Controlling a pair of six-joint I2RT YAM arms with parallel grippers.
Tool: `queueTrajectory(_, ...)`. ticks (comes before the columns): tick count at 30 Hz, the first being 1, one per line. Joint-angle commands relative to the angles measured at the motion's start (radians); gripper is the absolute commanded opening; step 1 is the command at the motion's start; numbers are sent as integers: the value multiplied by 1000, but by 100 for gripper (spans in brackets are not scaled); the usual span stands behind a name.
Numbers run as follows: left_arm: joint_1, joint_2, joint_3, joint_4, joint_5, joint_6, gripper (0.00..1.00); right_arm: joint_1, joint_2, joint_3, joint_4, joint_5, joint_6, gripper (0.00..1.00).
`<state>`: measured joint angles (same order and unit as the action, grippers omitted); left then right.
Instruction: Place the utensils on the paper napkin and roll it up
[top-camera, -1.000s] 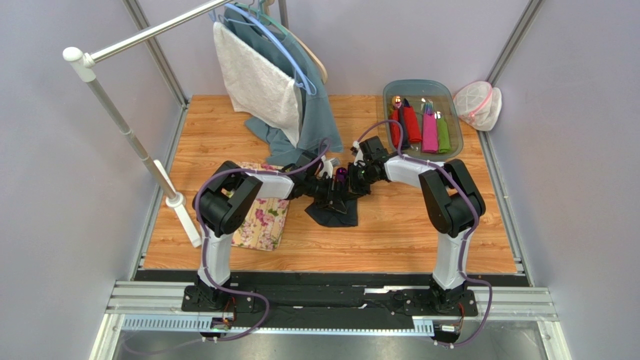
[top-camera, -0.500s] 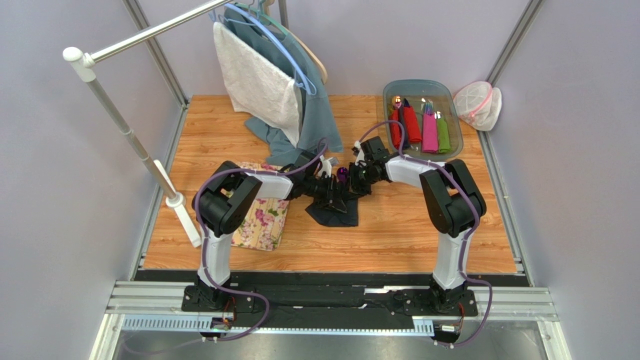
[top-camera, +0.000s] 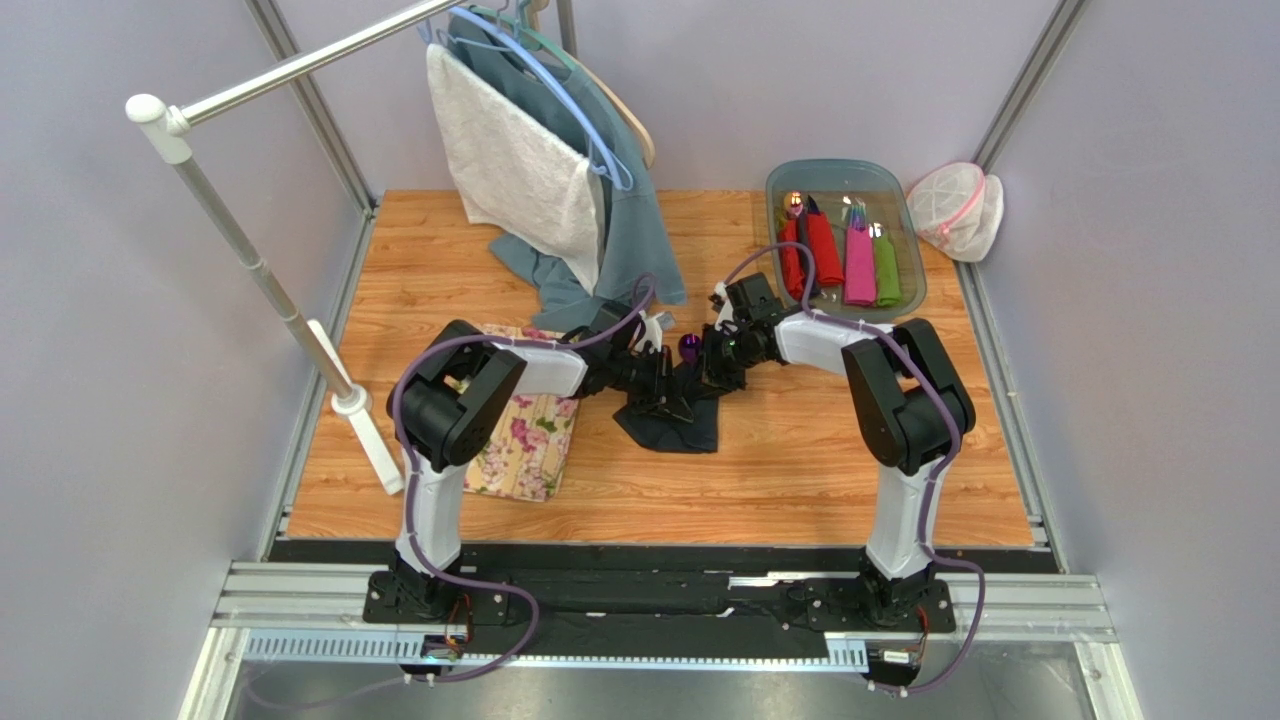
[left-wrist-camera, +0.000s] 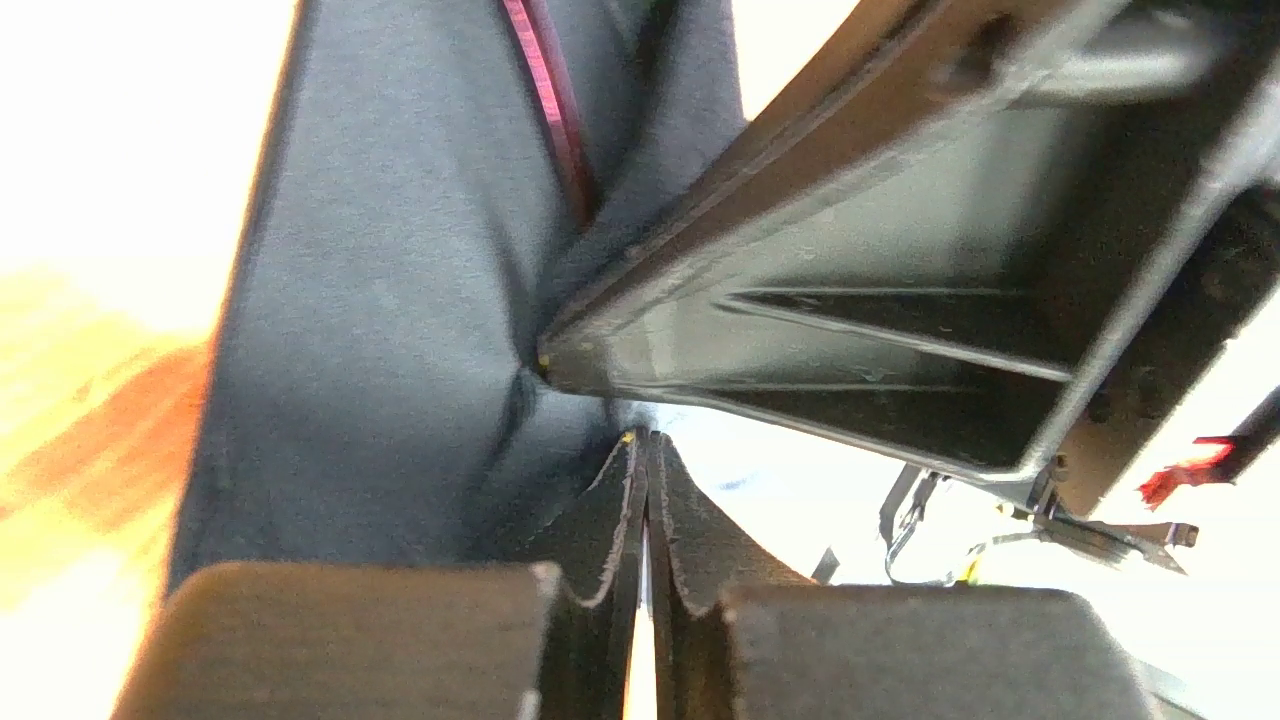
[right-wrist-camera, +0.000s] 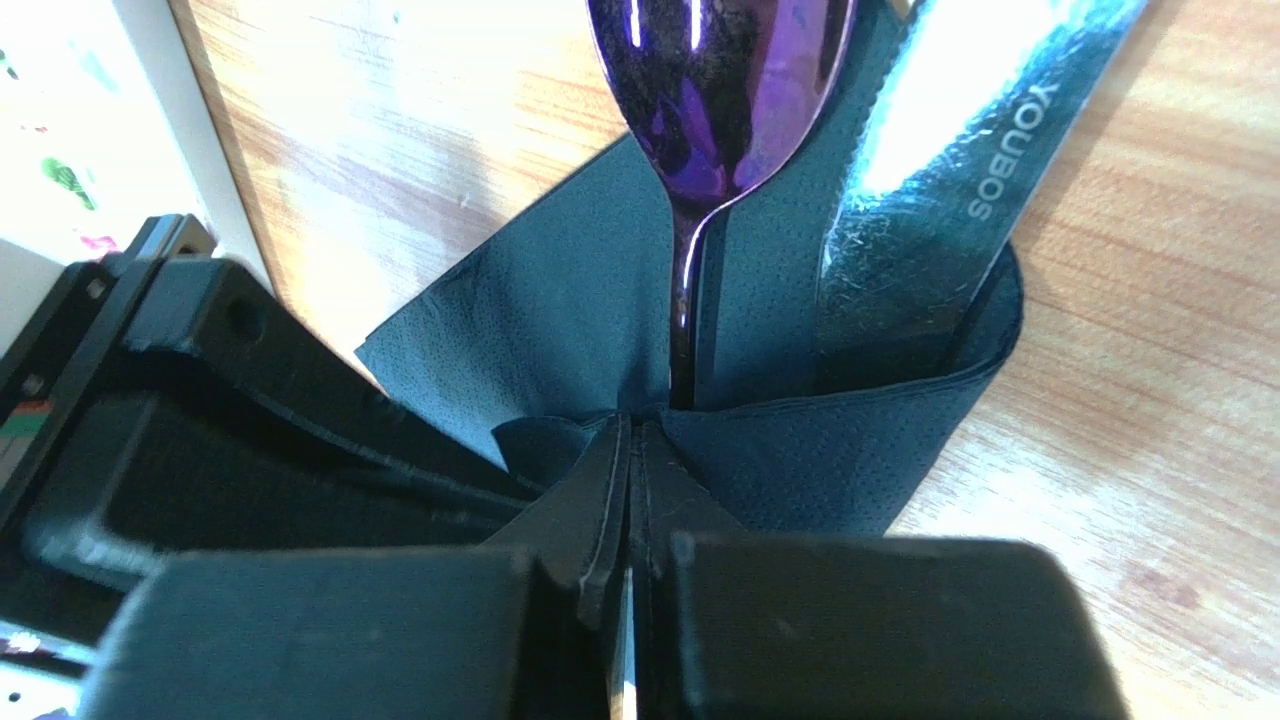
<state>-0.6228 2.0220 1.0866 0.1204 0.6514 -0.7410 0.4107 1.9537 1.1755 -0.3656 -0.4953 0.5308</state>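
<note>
Wood-grain table (top-camera: 812, 465) carried the paper napkin (top-camera: 676, 432) near its middle, wrapped round the purple spoon (right-wrist-camera: 721, 75) and a silver utensil (right-wrist-camera: 962, 150). The right gripper (right-wrist-camera: 628, 450) pinched the fold, jaws tight. The left gripper (left-wrist-camera: 646, 480) was closed at the paper, hold uncertain. Rolling well seemed to need a snug wrap and both ends turned together.

Both arms bend inward and meet low at centre; left gripper (left-wrist-camera: 648, 450) and right gripper (right-wrist-camera: 627, 435) face each other closely, each with its 2 fingers pressed together.
</note>
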Motion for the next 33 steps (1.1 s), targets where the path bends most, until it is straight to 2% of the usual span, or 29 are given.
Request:
queueTrajectory(1,24,37,30,-83,-45,52,1,-27,-10,-34,-29,52,-37,4)
queueTrajectory(4,25,66,59,-174,-36,110,0,-30,-62,-2,-24,17,-49,12)
queueTrajectory(7,25,67,58,-174,-33,121,0,-29,-101,44,-68,47,-77,15)
queueTrajectory(19,25,63,82,-192,-33,144,0,-29,-107,75,-99,50,-95,16)
queueTrajectory(33,25,60,75,-188,-38,146,0,-16,2,64,-33,80,-77,12)
